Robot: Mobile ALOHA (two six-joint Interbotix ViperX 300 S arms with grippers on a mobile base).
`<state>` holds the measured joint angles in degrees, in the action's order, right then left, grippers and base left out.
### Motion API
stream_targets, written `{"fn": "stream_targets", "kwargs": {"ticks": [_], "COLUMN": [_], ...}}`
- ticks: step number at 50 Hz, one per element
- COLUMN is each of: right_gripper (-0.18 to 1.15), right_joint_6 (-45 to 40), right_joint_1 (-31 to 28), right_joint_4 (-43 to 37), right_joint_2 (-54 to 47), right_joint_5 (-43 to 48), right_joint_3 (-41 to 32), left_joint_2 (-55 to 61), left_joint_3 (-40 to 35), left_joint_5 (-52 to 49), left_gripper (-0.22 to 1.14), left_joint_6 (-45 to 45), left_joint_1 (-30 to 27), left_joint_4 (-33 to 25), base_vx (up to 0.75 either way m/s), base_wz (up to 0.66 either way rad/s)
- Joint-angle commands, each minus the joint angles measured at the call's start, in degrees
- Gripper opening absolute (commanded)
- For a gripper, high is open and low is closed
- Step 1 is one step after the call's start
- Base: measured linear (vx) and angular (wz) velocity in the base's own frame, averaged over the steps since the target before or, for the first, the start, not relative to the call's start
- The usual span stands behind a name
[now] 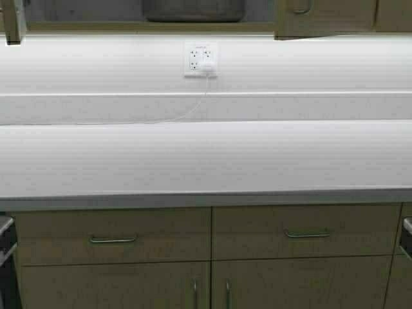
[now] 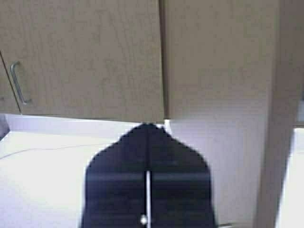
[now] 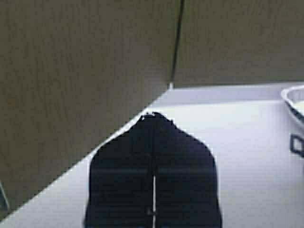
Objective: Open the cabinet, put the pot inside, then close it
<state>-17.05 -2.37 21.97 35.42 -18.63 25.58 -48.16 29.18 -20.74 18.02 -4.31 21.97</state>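
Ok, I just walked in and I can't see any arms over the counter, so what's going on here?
The pot already sits inside the wall cabinet, and both doors stand open: the left door and the right door. Both arms are raised to the cabinet, out of the high view. The left end effector and the right end effector are shut, each close to a door panel. Closing the doors is the step not yet done. Whether either touches its door is unclear.

I see a white worktop (image 1: 206,158) spanning the full width, front edge over tan base drawers. A thin white cable (image 1: 174,117) lies along the back edge, below the wall socket. The pot (image 1: 193,9) sits on the open cabinet's shelf (image 1: 148,26) above, mostly cropped.
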Motion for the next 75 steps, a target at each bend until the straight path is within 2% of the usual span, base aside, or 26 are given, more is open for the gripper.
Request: {"fn": "stream_targets", "kwargs": {"ticks": [1, 8, 21, 24, 29, 39, 47, 60, 75], "right_gripper": [0.06, 0.06, 0.06, 0.06, 0.06, 0.06, 0.06, 0.06, 0.06], "right_joint_6": [0.09, 0.18, 0.0, -0.18, -0.09, 0.09, 0.0, -0.09, 0.09], "right_joint_1": [-0.7, -2.29, -5.19, -5.98, -7.47, -10.28, -13.89, -19.69, -20.04], "right_joint_4": [-0.35, -0.26, -0.35, -0.35, -0.35, -0.35, -0.7, -0.7, -0.62], "right_joint_2": [1.85, 1.67, -0.09, -0.79, -1.49, -2.11, -3.16, -5.01, -5.54], "right_joint_5": [0.18, 0.0, -0.09, -0.09, -0.18, -0.35, -0.35, -0.35, -0.18], "right_joint_3": [0.18, 0.53, 0.62, 0.44, 0.18, -0.09, -0.18, -0.26, -0.97], "left_joint_2": [5.45, 13.01, 24.79, 26.72, 26.28, 16.7, 14.5, 20.92, 34.19], "left_joint_3": [-4.22, -8.88, -18.02, -19.34, -18.46, -10.2, -8.61, -12.48, -22.94], "left_joint_5": [1.23, 3.69, 4.75, 4.66, 4.66, 5.27, 5.63, 7.91, 8.61], "left_gripper": [0.03, 0.03, 0.03, 0.03, 0.03, 0.03, 0.03, 0.03, 0.03], "left_joint_6": [-0.09, -0.35, -0.62, -0.79, -0.97, -0.97, -1.05, -1.05, -0.97], "left_joint_1": [0.18, 3.6, 19.95, 22.15, 23.12, 23.12, 23.38, 27.6, 27.6], "left_joint_4": [-0.44, -3.16, -3.78, -3.52, -3.69, -3.6, -3.78, -3.78, -3.78], "base_vx": [0.02, 0.02, 0.01, 0.01, 0.0, 0.01, 0.02, 0.01, 0.02], "base_wz": [0.03, 0.02, 0.01, 0.04, 0.02, -0.02, 0.02, -0.01, 0.01]}}
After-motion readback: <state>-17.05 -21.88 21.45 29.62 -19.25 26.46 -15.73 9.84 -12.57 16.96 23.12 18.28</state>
